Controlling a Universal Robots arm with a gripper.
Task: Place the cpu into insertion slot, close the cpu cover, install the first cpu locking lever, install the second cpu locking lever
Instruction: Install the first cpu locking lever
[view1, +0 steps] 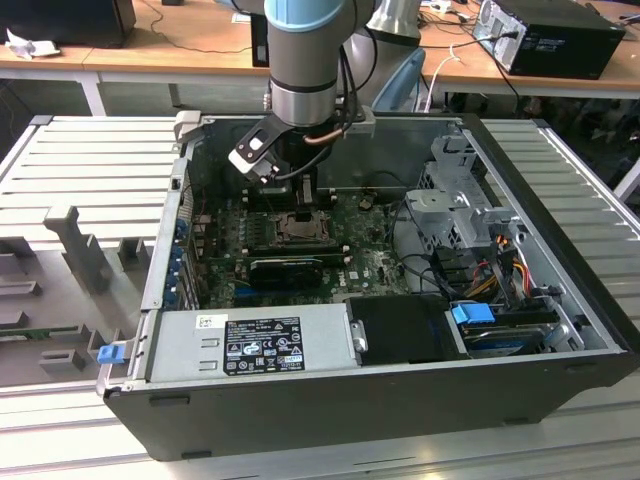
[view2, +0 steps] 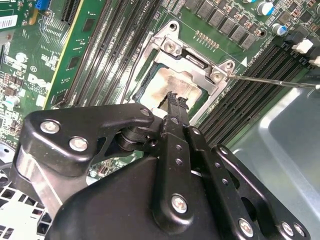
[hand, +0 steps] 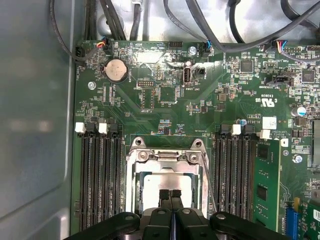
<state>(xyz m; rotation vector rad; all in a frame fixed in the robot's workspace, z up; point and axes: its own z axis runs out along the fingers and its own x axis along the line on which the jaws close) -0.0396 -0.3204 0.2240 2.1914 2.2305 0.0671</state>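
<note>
Two of the four steps look done, judging by how the parts lie. The cpu (hand: 156, 182) sits flat in the insertion slot (view1: 300, 226), near the middle of the green motherboard (hand: 150, 95). The cpu cover (hand: 165, 156) lies down over it, and the chip's pale face shows through the cover's window in both wrist views. The levers seem to be what is left. In the second wrist view a thin wire locking lever (view2: 275, 81) sticks out from one corner of the cover across the memory slots (view2: 250, 95), apparently unlatched. Whether the other lever is home I cannot tell.

The end effector (hand: 170, 194) hangs right over the socket, its fingers pressed together with nothing between them. The tips are at or just above the cpu's face, but whether they touch it is unclear.

Long black memory slots flank the socket on both sides. A coin battery (hand: 115, 70) lies toward one edge of the motherboard, and dark cables (hand: 225, 45) cross beyond that edge. The open computer case (view1: 400, 400) walls in the board on the ribbed grey surface (view1: 90, 150), so the arm works down between the walls. The loose lever and the cables look like the likeliest snags.
</note>
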